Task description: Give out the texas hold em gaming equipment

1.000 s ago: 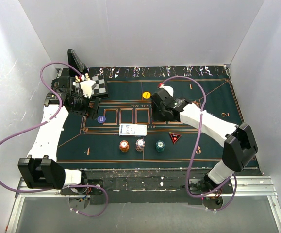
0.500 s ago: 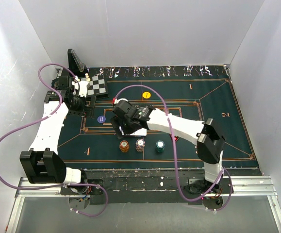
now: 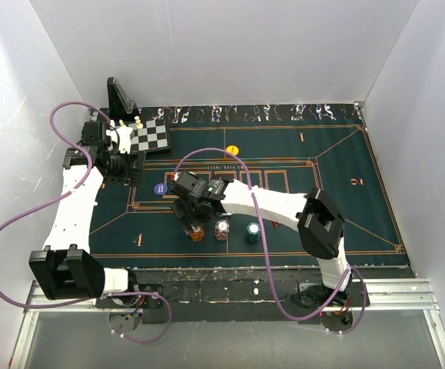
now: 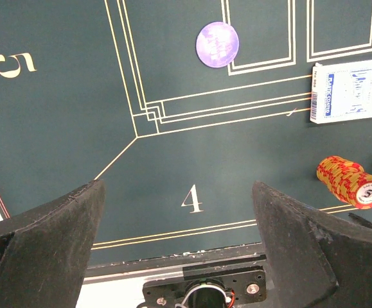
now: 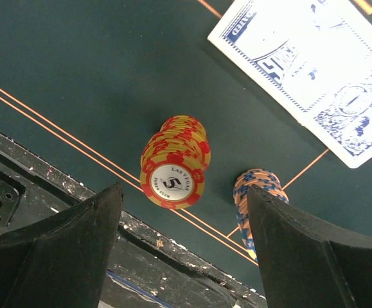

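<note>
Left tool (image 4: 178, 191) hangs wide open and empty over the tabletop's (image 3: 345, 219) left side, near the purple disc (image 4: 217, 44). Cards (image 4: 354, 88) lie mid-tabletop. Right tool (image 5: 184, 190), fingers spread and empty, hovers over the orange chips (image 3: 197, 231). The whitish chips (image 3: 222, 229) and then the teal chips (image 3: 253, 231) stand to their right.
</note>
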`<state>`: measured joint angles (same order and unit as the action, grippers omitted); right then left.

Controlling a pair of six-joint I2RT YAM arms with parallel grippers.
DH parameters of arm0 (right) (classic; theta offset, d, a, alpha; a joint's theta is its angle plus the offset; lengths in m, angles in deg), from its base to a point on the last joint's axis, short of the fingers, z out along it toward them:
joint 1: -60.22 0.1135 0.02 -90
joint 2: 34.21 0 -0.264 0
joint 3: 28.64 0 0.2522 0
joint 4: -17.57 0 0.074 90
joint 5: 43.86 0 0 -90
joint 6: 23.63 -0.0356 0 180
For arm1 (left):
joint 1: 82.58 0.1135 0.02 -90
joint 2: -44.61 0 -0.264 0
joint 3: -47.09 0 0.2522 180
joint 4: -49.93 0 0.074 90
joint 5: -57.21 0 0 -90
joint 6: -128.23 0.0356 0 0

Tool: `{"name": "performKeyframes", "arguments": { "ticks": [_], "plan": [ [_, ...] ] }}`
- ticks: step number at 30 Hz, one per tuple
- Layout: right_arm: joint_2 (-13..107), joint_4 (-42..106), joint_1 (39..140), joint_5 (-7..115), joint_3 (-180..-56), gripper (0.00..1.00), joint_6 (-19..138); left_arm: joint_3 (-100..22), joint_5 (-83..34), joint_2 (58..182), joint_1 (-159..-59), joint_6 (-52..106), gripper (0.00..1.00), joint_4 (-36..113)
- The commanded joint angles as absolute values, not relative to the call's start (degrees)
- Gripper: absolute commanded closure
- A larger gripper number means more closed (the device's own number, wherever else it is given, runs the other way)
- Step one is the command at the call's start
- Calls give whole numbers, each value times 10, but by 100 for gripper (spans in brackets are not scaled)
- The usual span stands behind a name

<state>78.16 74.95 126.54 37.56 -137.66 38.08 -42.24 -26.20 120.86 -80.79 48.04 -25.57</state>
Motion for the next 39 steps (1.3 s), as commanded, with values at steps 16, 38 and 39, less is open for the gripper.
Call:
{"name": "performKeyframes", "arguments": {
  "ticks": [16, 38, 39],
  "plan": [
    [821, 740, 1280, 384, -1380, 27, 368, -409, -268, 1166, -806, 484, 2, -252],
    [817, 715, 1280, 390, -1363, 51, 357, -398, -273, 1154, -804, 495, 2, -242],
    [815, 717, 1281, 388, -1364, 51, 358, -397, -272, 1154, -804, 495, 2, -241]
  ]
}}
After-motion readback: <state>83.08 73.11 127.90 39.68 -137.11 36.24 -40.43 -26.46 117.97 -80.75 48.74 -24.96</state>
